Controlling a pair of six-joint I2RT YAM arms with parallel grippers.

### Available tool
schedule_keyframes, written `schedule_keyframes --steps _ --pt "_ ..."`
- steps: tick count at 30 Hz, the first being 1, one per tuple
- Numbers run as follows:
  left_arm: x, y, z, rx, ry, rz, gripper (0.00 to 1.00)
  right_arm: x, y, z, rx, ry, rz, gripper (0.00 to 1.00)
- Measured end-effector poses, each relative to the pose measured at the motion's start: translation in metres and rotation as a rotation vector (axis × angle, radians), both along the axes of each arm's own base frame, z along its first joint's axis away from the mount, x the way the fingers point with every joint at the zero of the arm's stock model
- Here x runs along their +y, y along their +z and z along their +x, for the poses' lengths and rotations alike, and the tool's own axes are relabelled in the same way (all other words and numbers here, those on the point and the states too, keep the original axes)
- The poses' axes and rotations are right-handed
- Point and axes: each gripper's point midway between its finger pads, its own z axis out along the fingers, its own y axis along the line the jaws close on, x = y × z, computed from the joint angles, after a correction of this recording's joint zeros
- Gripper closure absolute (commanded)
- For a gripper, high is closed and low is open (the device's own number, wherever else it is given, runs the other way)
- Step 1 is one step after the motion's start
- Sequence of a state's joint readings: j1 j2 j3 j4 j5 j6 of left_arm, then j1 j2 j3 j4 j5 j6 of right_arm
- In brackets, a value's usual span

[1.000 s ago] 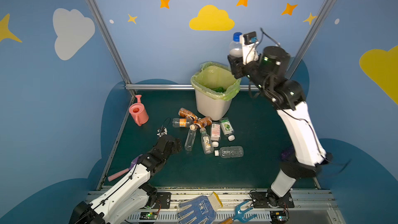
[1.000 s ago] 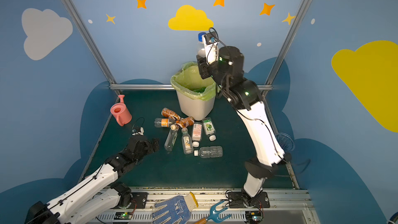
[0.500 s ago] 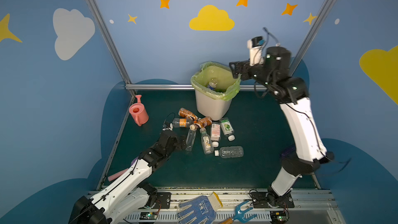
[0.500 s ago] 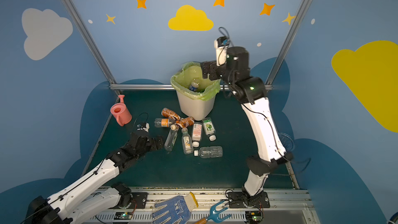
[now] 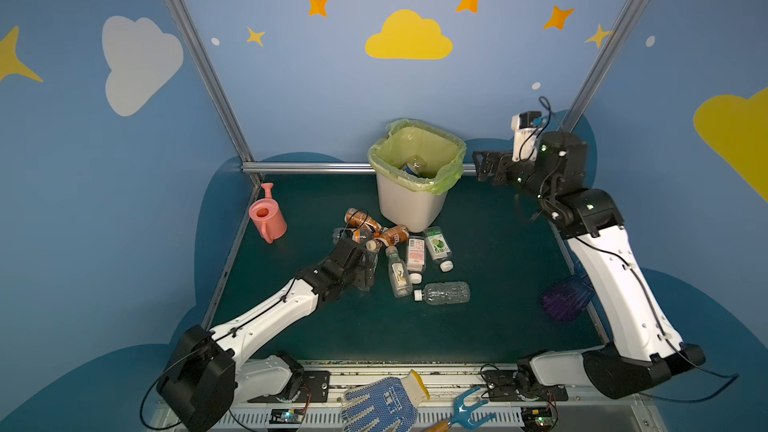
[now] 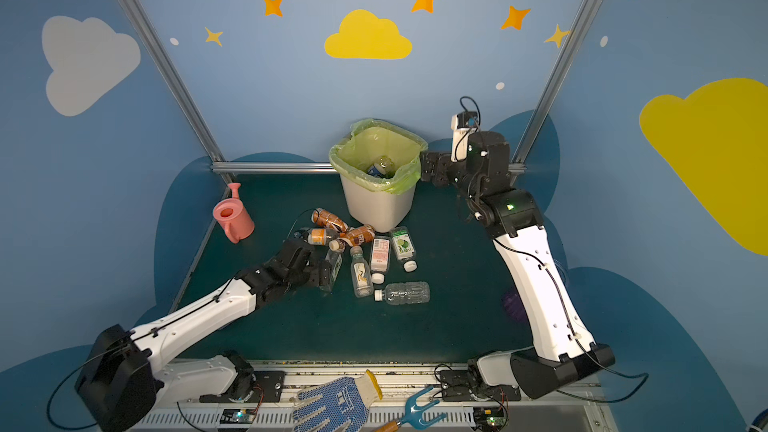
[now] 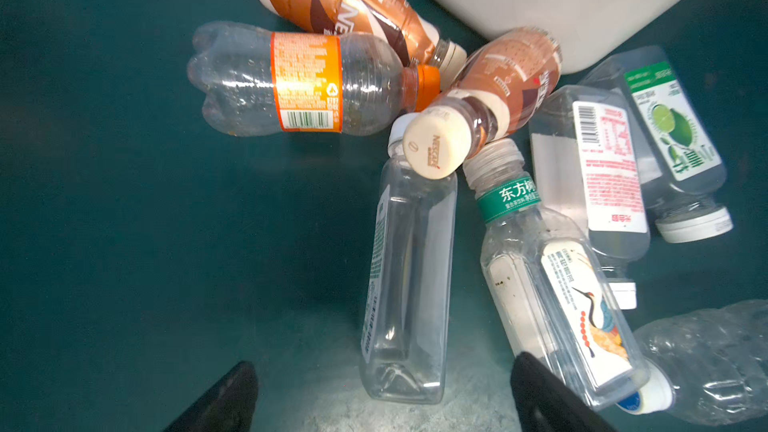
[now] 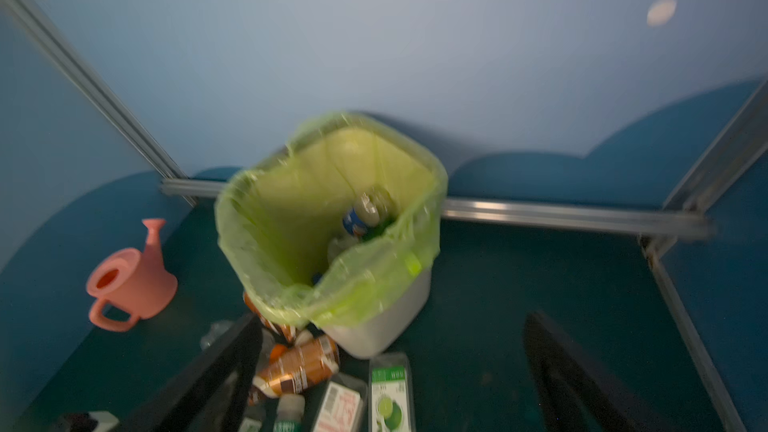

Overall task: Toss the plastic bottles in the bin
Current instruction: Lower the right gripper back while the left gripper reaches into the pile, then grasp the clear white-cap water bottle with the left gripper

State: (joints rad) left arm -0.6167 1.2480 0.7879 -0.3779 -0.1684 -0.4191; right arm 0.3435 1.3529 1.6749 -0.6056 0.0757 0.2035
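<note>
Now bottle (image 5: 417, 165) inside bin (image 5: 409, 207) (right fingers (image 8: 582, 388) seemingly empty).

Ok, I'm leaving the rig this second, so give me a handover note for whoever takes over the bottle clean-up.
Left gripper: open, low over the dark green mat, straddling a clear square-sided plastic bottle without gripping it.
Right gripper: open, empty, raised beside the rim of the off-white rectangular plastic bin lined with a light-green bag.
Done: at least one blue-labelled bottle lies in the bin.
Left: eight bottles lie on the mat in front of the bin, the straddled one included.
</note>
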Motion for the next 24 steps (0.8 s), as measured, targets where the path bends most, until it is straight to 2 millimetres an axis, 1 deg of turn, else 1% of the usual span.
schedule_keyframes --steps 1,2,4,5,8,11,13,16,18,20,24 --pt "-0.002 -0.002 0.002 0.012 -0.004 0.01 0.08 -0.009 -0.029 0.001 0.064 -0.019 0.002 0.02" --pt "-0.005 -0.005 0.005 0.025 -0.006 0.021 0.08 -0.018 -0.053 -0.001 0.119 -0.042 0.007 0.02" --pt "-0.009 -0.009 0.011 0.049 -0.016 0.044 0.1 -0.036 -0.086 -0.009 0.188 -0.081 0.032 0.02" --pt "-0.012 -0.011 0.015 0.061 -0.021 0.056 0.11 -0.044 -0.097 -0.015 0.21 -0.098 0.05 0.02" --pt "-0.021 -0.015 0.026 0.091 -0.037 0.089 0.13 -0.063 -0.119 -0.032 0.228 -0.136 0.107 0.02" --pt "-0.028 -0.021 0.037 0.122 -0.05 0.123 0.14 -0.075 -0.142 -0.046 0.254 -0.162 0.158 0.02" --pt "-0.032 -0.027 0.044 0.144 -0.059 0.152 0.15 -0.081 -0.165 -0.054 0.291 -0.177 0.189 0.02" --pt "-0.032 -0.039 0.048 0.18 -0.062 0.202 0.16 -0.088 -0.201 -0.068 0.366 -0.204 0.23 0.02" --pt "-0.03 -0.047 0.048 0.202 -0.065 0.23 0.19 -0.091 -0.217 -0.077 0.398 -0.218 0.253 0.02" --pt "-0.027 -0.053 0.045 0.224 -0.068 0.257 0.23 -0.094 -0.226 -0.085 0.41 -0.229 0.276 0.02" --pt "-0.023 -0.056 0.041 0.244 -0.08 0.286 0.34 -0.098 -0.227 -0.092 0.399 -0.235 0.31 0.02"
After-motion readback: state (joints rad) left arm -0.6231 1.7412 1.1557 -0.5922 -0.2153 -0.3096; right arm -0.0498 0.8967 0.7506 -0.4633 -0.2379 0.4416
